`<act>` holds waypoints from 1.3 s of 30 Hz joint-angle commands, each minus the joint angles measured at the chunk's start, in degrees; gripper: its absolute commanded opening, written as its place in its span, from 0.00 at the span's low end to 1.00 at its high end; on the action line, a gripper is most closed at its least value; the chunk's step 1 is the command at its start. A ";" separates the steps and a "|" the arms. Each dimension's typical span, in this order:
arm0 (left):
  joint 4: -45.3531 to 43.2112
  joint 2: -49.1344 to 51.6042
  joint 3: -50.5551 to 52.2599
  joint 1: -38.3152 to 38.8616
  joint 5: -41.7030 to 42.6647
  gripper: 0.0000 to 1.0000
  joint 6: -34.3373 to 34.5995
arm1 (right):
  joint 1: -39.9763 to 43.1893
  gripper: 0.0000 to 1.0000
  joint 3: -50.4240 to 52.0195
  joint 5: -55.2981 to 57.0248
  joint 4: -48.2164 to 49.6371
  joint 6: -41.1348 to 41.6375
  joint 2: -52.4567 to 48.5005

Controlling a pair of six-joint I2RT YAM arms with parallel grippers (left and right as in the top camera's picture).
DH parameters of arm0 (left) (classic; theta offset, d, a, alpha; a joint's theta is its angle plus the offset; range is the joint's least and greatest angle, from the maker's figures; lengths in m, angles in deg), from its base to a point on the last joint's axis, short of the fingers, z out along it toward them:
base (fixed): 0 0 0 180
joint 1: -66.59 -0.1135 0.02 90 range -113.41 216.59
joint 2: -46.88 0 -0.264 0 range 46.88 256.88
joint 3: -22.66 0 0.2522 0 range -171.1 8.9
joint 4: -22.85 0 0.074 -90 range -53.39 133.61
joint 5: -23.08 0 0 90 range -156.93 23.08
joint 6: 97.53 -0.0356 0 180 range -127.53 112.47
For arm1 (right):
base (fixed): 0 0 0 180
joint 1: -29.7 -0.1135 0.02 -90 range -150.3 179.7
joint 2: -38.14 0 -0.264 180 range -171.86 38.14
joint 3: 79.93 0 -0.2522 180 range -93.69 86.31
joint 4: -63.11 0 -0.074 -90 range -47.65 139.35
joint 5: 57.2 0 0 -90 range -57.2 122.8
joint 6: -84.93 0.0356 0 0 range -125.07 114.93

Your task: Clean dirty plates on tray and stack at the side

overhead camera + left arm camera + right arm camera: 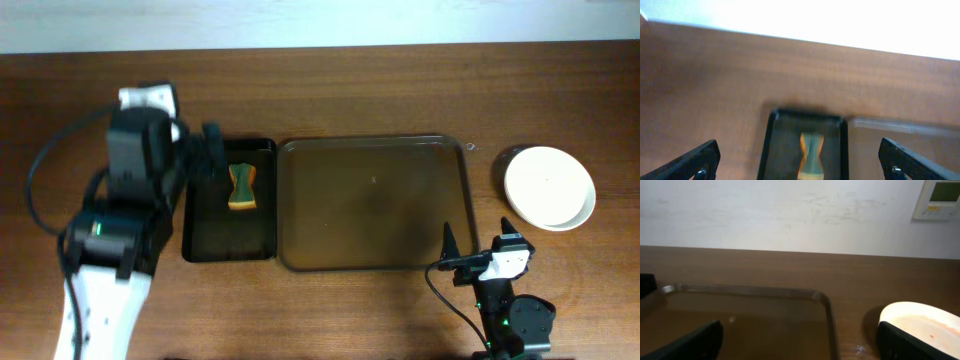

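A large brown tray (pixel 375 204) lies mid-table, with no plates showing on it; its corner shows in the right wrist view (pixel 755 320). White plates (pixel 549 187) sit stacked on the table right of the tray, seen in the right wrist view (pixel 920 322) with faint reddish specks. A green and orange sponge (pixel 242 186) lies in a small black tray (pixel 229 215); the left wrist view shows it (pixel 811 155) between my fingers' line. My left gripper (pixel 205 150) is open and empty above the black tray's far end. My right gripper (pixel 478 240) is open and empty near the brown tray's front right corner.
The black tray (pixel 805 145) lies directly left of the brown tray. The table's far edge meets a white wall (pixel 790 210). A wall control panel (pixel 936 197) hangs at the upper right. A black cable (pixel 450 300) loops near the right arm's base.
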 commanded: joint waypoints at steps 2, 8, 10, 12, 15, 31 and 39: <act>0.07 -17.16 20.13 -0.42 -0.66 1.00 -0.26 | -0.28 0.98 0.28 0.55 -0.37 -0.35 0.42; -29.66 -49.35 52.76 -0.50 -0.61 1.00 0.85 | -0.28 0.98 0.28 0.55 -0.37 -0.35 0.42; -48.65 -54.12 58.64 -2.40 2.62 1.00 1.55 | -0.28 0.98 0.28 0.55 -0.37 -0.35 0.42; -59.93 -56.83 63.14 -4.57 7.04 1.00 1.68 | -0.28 0.98 0.28 0.55 -0.37 -0.35 0.42; -61.09 -60.11 66.42 -4.98 7.80 1.00 1.70 | -0.28 0.98 0.28 0.55 -0.37 -0.35 0.42; -38.32 -67.93 74.07 -6.54 5.44 1.00 -0.33 | -0.28 0.98 0.28 0.55 -0.37 -0.35 0.42; -38.34 -67.89 74.07 -6.54 5.81 1.00 -0.28 | -0.28 0.98 0.28 0.55 -0.37 -0.35 0.42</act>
